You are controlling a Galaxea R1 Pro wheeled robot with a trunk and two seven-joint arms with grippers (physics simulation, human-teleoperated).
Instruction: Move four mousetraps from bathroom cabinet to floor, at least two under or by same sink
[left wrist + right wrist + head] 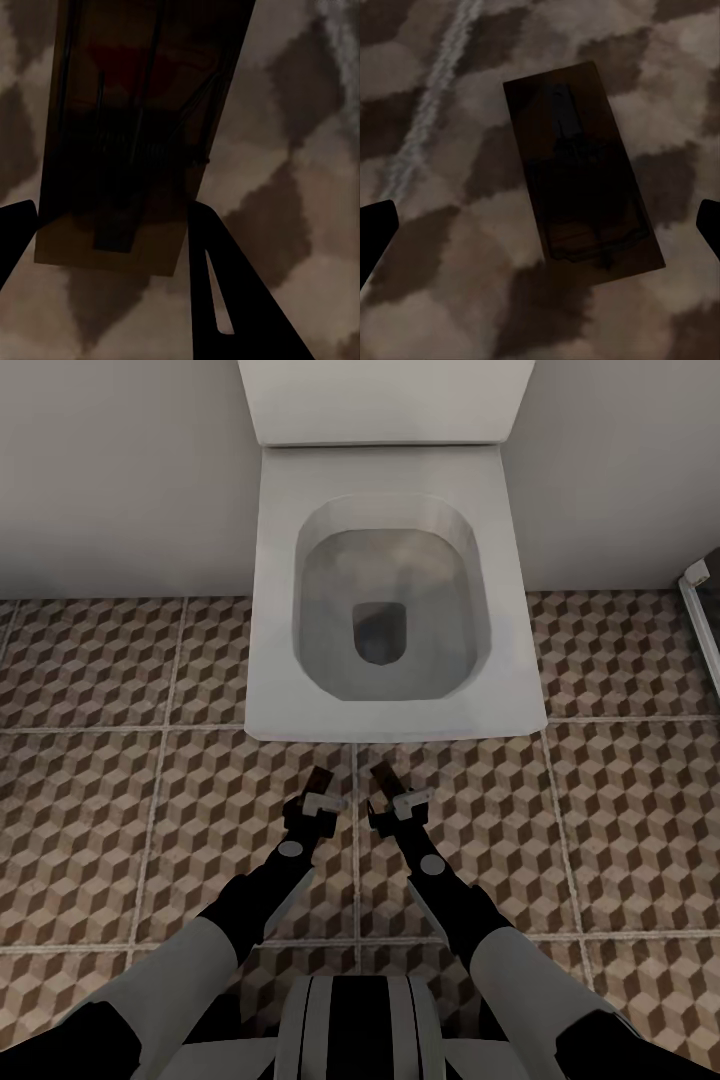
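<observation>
Toilet (395, 600) bowl held just water; left gripper (318, 792) clamped a mousetrap (142, 127), right gripper (395, 792) spread wide over another mousetrap (581, 176) on the bathroom floor (620, 810).

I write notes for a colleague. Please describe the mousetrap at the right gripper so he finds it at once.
Start at the white toilet. Over the cube-patterned floor before its front rim, two dark grippers point at it. The mousetrap is the small brown board at the right gripper, whose fingers stand wide apart; the other mousetrap sits tight at the left gripper.
</observation>
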